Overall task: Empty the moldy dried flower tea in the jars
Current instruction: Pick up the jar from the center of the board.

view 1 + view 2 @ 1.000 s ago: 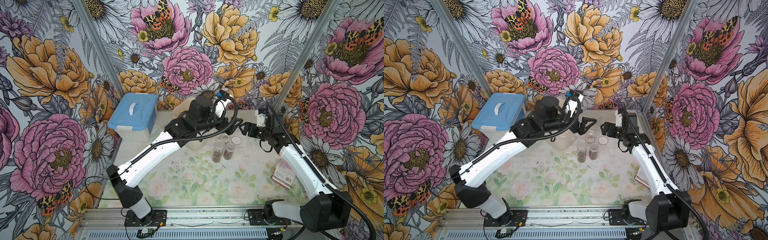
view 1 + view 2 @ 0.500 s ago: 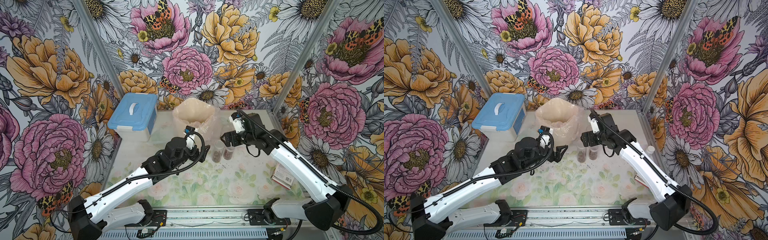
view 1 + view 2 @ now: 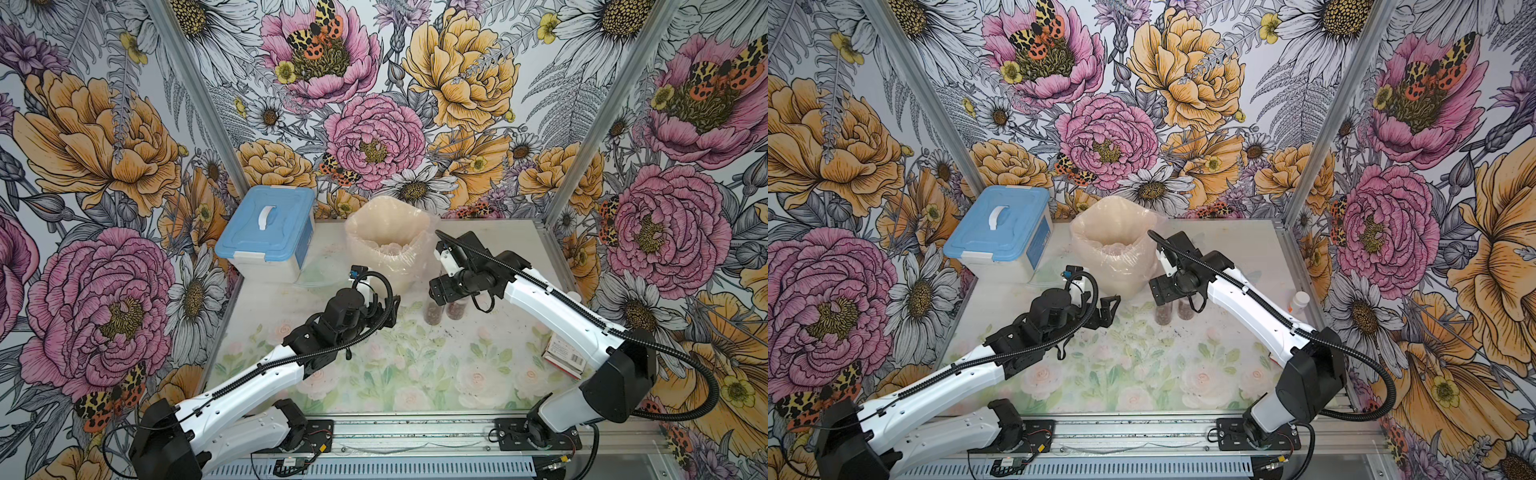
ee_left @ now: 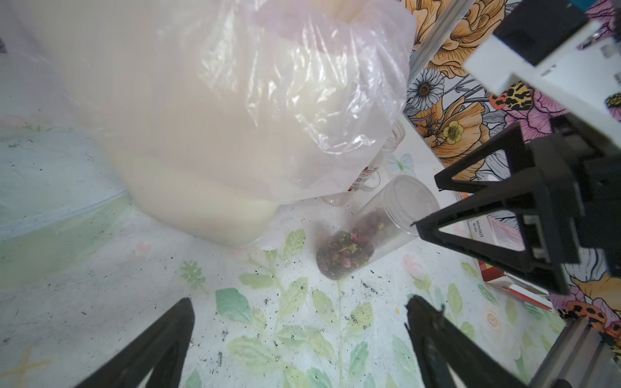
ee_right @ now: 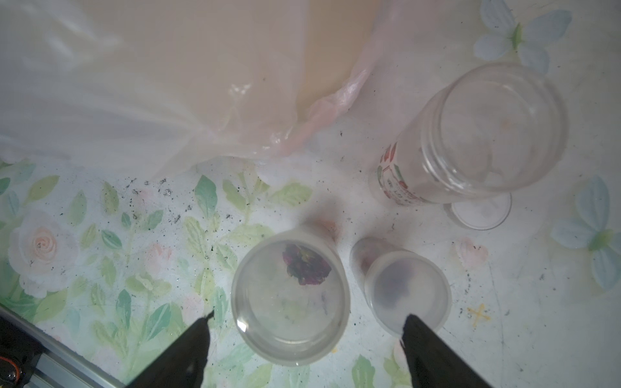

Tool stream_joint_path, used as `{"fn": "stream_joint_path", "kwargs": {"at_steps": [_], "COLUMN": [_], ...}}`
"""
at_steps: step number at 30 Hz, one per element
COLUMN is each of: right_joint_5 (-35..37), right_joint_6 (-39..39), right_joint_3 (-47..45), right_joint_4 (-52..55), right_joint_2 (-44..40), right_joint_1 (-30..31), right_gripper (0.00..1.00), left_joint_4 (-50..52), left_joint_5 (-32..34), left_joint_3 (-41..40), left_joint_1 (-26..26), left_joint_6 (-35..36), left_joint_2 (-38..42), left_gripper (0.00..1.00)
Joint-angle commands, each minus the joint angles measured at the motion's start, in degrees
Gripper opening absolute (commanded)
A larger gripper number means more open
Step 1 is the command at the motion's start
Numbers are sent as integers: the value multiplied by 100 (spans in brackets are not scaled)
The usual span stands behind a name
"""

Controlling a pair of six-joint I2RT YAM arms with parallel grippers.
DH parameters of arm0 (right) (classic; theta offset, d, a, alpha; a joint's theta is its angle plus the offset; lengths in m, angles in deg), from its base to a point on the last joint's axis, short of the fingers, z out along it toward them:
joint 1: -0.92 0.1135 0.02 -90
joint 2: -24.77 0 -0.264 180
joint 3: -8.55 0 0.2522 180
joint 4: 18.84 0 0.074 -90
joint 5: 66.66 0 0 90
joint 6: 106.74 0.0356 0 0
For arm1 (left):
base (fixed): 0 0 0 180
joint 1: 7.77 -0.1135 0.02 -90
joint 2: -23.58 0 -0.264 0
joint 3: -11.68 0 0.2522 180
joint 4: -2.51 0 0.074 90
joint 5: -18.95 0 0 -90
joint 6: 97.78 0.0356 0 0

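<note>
Two jars [image 3: 433, 313] hold tea [image 4: 346, 252]. Right hand [image 5: 307, 315] wide above them; centre over one lid [image 5: 290, 299] only. Left hand [image 4: 299, 300] wide, empty.

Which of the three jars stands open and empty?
The taller jar with the red-and-white label: its mouth is uncapped and nothing shows inside. The two shorter jars are lidded and hold tea.

- Both top views are bright, evenly lit, sharp; shadows are faint.
- Left wrist view bends at its edges; the plastic bag [image 4: 302, 100] glints with glare.
- Right wrist view is hazy and soft.
</note>
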Motion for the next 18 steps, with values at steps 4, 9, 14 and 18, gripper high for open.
{"fn": "stream_joint_path", "kwargs": {"at_steps": [4,9,14,18], "right_joint_5": [306,353,402,429], "right_joint_6": [-123,-147,-150,-160], "right_joint_3": [239,328,432,477], "right_joint_4": [107,103,100,94], "right_joint_2": [202,400,540,635], "right_joint_1": [86,136,193,239], "right_gripper": [84,80,76,72], "left_joint_4": [-281,-368,-426,-468], "left_joint_5": [-91,-122,-157,-216], "left_joint_3": [-61,-96,-88,-86], "left_joint_1": [-86,-88,-105,-105], "left_joint_6": [-129,-143,-131,-143], "left_joint_2": [-50,-90,-181,-268], "left_gripper": [99,99,99,99]}}
